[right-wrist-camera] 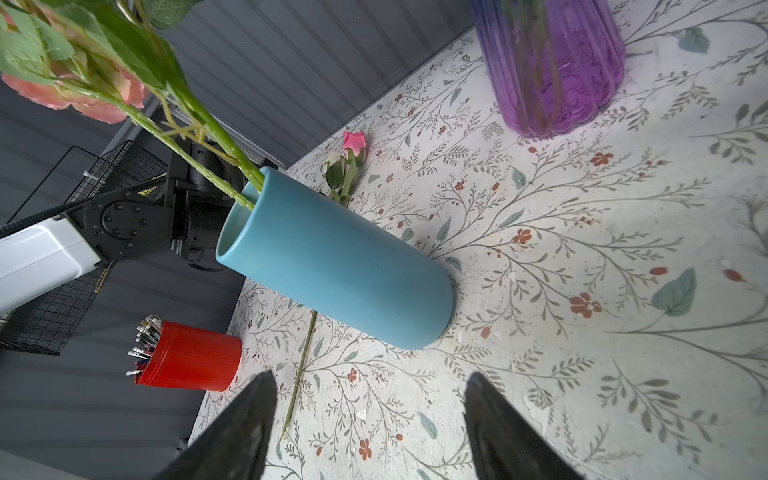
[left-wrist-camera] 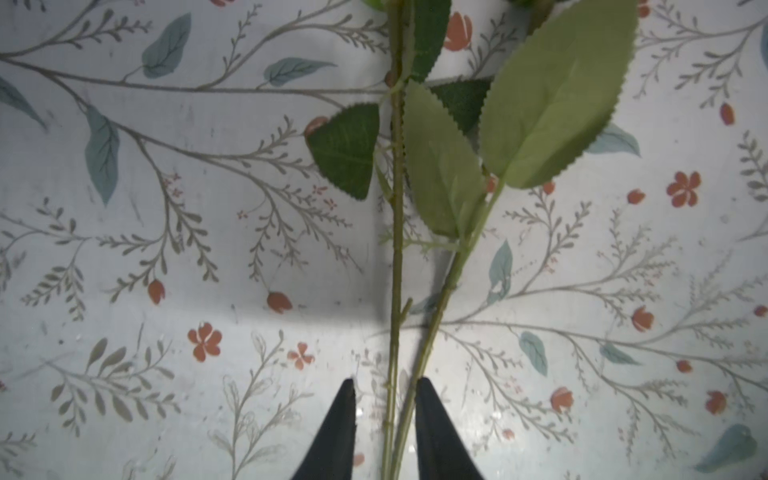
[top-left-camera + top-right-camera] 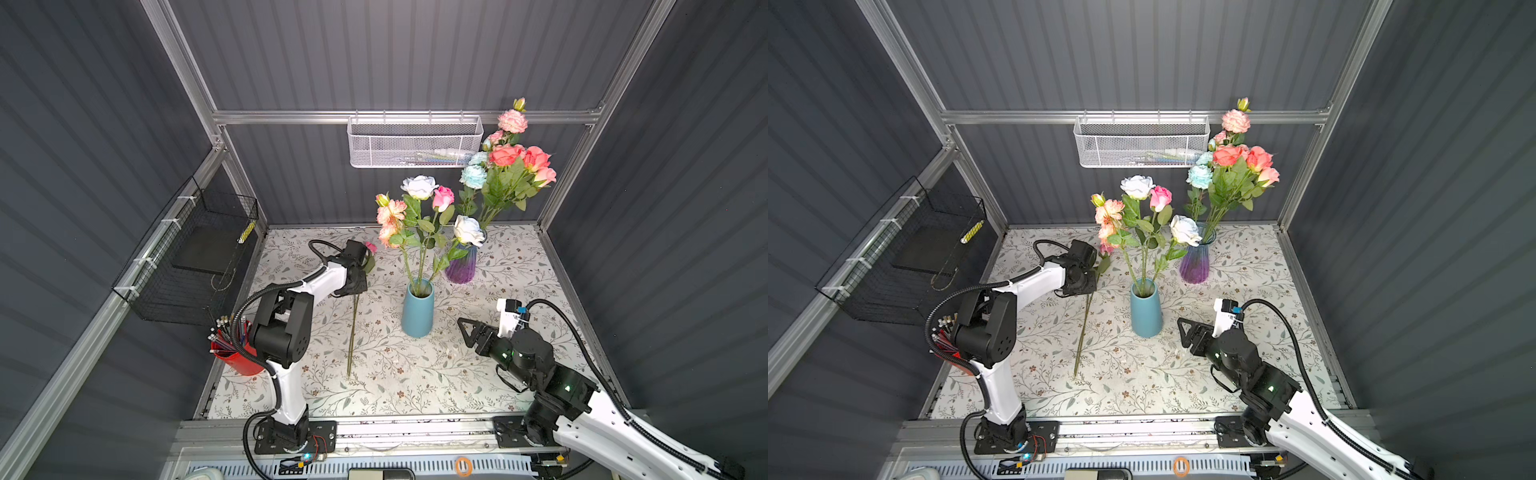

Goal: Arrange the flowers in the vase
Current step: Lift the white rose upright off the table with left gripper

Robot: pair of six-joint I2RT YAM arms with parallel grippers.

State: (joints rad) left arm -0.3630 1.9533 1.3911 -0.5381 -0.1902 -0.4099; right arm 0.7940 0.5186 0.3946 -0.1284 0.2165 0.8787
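Floral-printed surface (image 3: 415, 374) fills the booth. Near right, the right hand (image 1: 370, 378) hangs empty, spread wide. Farther left, two loose long-stemmed flowers (image 3: 353, 332) lie flat, left of the tall blue ceramic vase (image 3: 417, 311). The left hand (image 2: 386, 380) straddles both stems, slightly parted. Best to close squarely below the leaves.

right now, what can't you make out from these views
- Left hand: hidden under its own wrist in both top views.
- Loose stems: blooms cut off by the left wrist view's top edge.
- White mesh basket: contents blurred behind the mesh in both top views.
- Blue vase: stem ends inside hidden by its wall.
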